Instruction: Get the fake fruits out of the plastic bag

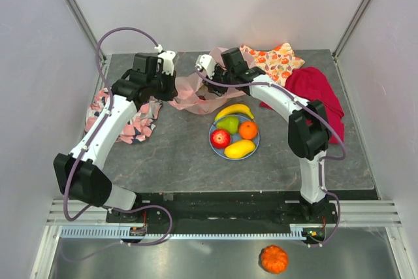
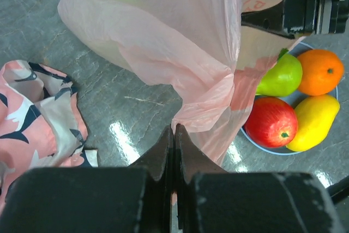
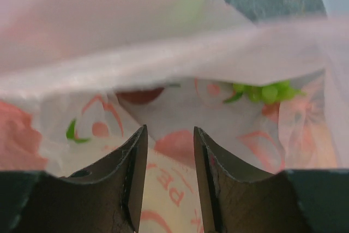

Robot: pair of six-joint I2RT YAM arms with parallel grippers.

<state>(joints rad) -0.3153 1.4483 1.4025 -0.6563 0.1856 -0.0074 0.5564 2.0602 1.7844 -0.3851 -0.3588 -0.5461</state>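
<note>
Top view. You see the left gripper (image 1: 171, 78) and the right gripper (image 1: 210, 78) close together over the crumpled pink plastic bag (image 1: 192, 98); how their fingers stand is unclear. Nearward and right of the right gripper, a banana lies just behind a blue plate (image 1: 217, 153) that carries a green pear (image 1: 228, 124), red apple (image 1: 221, 138), orange (image 1: 247, 129) and yellow fruit (image 1: 240, 149). A pink patterned cloth (image 1: 124, 121) lies left of the left gripper.

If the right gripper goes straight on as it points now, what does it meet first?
Probably the plastic bag: its printed film lies directly beyond the right gripper. The green grapes sit deeper, off to the right, though depth is unclear.
</note>
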